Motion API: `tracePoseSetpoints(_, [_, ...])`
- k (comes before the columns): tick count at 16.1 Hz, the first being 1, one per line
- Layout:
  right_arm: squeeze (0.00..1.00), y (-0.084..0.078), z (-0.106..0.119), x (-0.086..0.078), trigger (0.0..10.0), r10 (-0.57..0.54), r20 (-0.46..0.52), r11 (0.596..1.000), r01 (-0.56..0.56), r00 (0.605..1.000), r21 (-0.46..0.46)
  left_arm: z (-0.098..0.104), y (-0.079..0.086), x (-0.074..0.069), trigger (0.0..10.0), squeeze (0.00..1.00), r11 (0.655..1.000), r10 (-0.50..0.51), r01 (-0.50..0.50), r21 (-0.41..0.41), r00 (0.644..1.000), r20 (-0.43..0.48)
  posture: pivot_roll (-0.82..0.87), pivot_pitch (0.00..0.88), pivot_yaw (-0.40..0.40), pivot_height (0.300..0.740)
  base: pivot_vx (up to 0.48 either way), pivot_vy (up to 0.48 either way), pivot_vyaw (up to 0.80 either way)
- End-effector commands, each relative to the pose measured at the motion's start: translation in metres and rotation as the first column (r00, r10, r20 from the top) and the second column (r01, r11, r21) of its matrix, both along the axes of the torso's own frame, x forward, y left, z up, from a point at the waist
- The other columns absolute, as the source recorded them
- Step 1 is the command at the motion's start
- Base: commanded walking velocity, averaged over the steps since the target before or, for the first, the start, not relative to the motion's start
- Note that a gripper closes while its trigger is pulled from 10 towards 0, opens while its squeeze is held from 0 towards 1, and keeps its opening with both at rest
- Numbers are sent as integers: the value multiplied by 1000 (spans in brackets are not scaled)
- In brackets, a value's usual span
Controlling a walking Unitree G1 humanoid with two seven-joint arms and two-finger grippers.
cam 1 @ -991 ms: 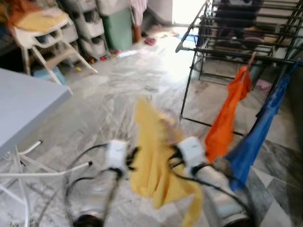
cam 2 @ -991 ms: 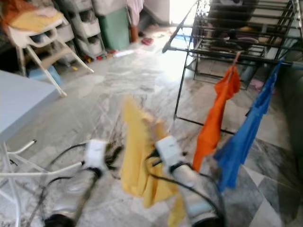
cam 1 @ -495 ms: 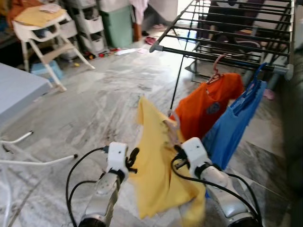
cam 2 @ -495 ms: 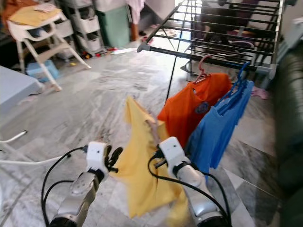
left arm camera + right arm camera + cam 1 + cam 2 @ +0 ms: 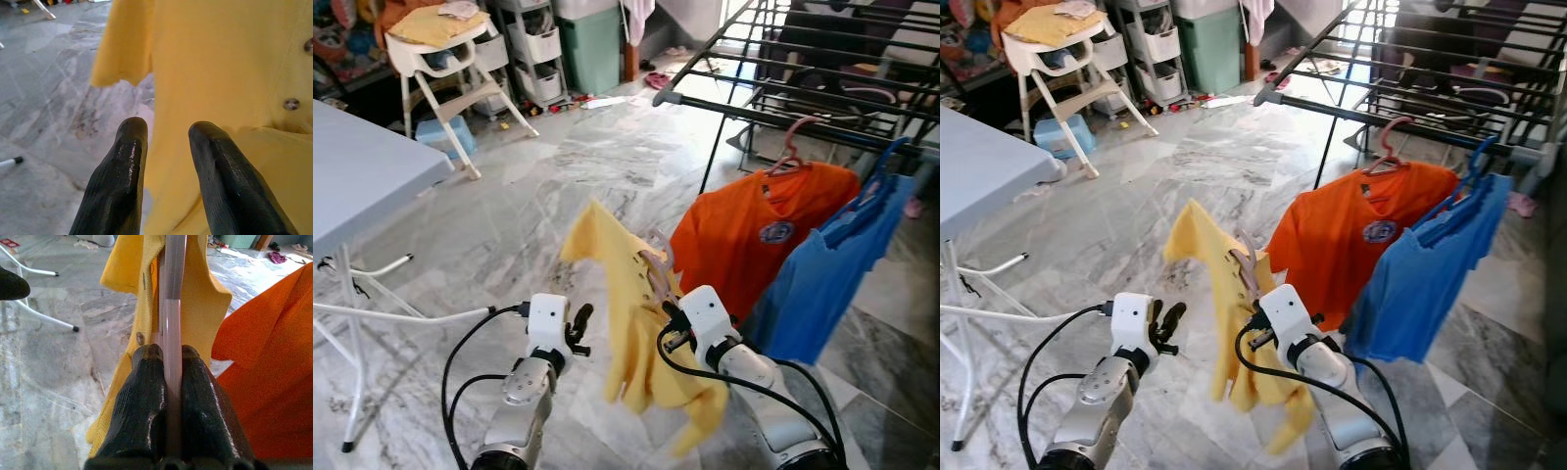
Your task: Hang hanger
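**Yellow shirt on its hanger held up short of the drying rack**

A pale pink hanger [image 5: 172, 308] is gripped by the right gripper [image 5: 168, 355], whose two black fingers are pressed tight against its stem from either side. A yellow shirt [image 5: 631, 323] is carried on that hanger and is seen draped in front of the robot, with one sleeve sticking up and to the robot's left and the hem hanging below the right arm. The hanger's hook [image 5: 658, 257] is seen just above the shirt's collar, free of any rail.

The left gripper [image 5: 166, 129] is held just beside the yellow shirt, on the robot's left of it. Its fingers are parted by a small gap and nothing is held between them; the shirt's fabric and two buttons are seen just beyond the fingertips.

Ahead and to the robot's right, a black drying rack [image 5: 773, 113] is stood on the marble floor [image 5: 538, 186]. An orange shirt [image 5: 759, 240] and a blue shirt [image 5: 827, 284] are hung from its front rail, side by side. A grey table [image 5: 362, 186] is seen on the robot's left, and a white high chair [image 5: 435, 59] further back.
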State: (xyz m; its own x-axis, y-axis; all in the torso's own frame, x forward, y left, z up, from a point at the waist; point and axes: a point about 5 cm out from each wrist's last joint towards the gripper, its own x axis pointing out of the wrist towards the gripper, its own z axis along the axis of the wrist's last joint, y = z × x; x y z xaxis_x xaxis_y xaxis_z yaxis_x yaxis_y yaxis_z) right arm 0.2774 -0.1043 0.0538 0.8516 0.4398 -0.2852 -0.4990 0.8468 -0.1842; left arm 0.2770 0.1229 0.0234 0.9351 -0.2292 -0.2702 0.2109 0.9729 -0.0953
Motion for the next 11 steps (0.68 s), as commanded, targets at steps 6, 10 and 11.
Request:
tracePoseSetpoints(6, [0, 2, 11, 1, 10000, 16, 56, 999, -18, 998, 32, 2, -4, 5, 10000, 0, 999, -13, 14, 35, 1000, -4, -112, 0, 74, 740, 0, 469, 779])
tracePoseSetpoints(10, [0, 2, 11, 2, 10000, 19, 54, 999, -21, 998, 34, 2, -5, 4, 10000, 0, 999, -16, 15, 42, 1000, 6, -110, 0, 74, 740, 0, 119, 600])
tracePoseSetpoints(11, [0, 2, 11, 2, 10000, 18, 51, 999, -20, 999, 34, 3, -6, 5, 10000, 0, 999, -36, 36, 37, 999, 14, -110, 0, 73, 740, 0, 0, 431])
